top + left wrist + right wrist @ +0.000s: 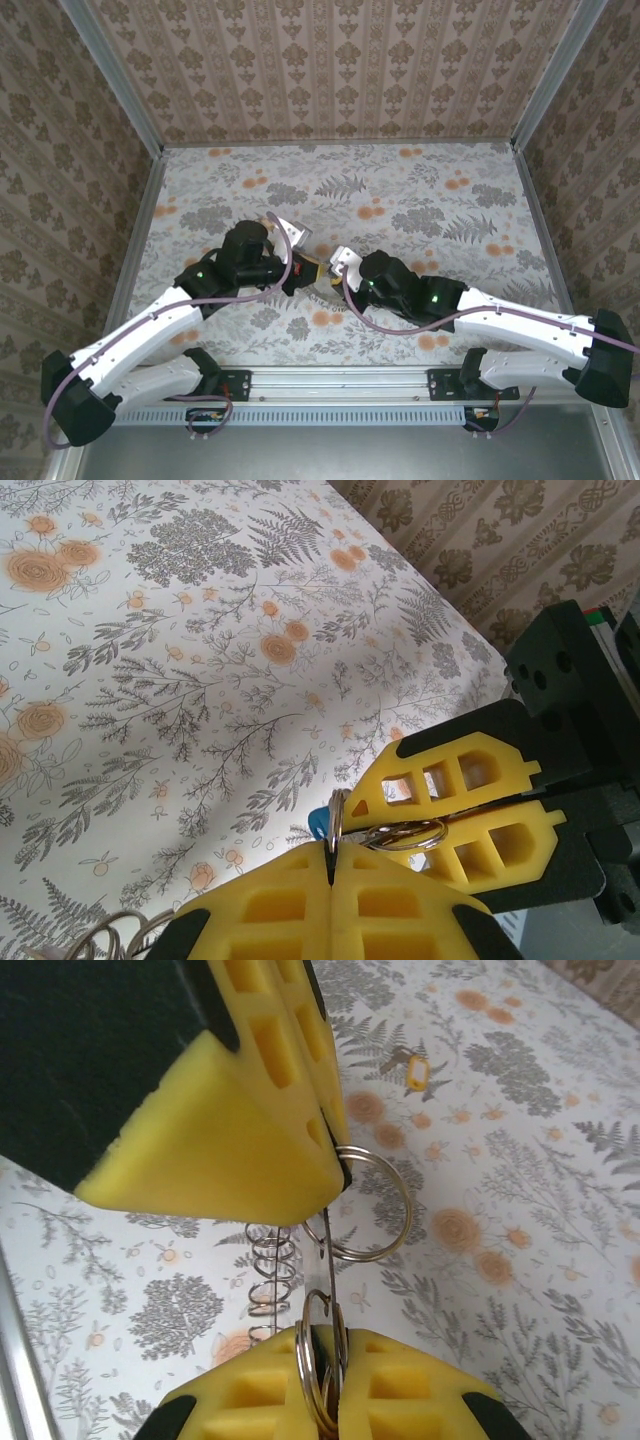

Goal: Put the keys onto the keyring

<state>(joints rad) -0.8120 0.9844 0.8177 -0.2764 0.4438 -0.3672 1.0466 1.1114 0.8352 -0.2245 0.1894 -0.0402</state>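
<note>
1. The left end effector (330,868) has its yellow fingers pressed tight together, pinching a silver split ring (372,1205) right at the tips.
2. The right end effector (322,1348) is clamped shut too, nipping a smaller double ring (318,1360) edge-on between its pads.
3. The two sets of tips sit nose to nose above the middle of the counter (450,200), with the rings meeting in the gap between them.
4. The coiled, chain-like keyring (270,1270) sits just below that gap; can't tell whether it's joined to either ring.
5. A blue bit (318,825) peeks out beside the left's ring, mostly hidden.
6. A small gold key (410,1066) lies on the counter, well apart.
</note>
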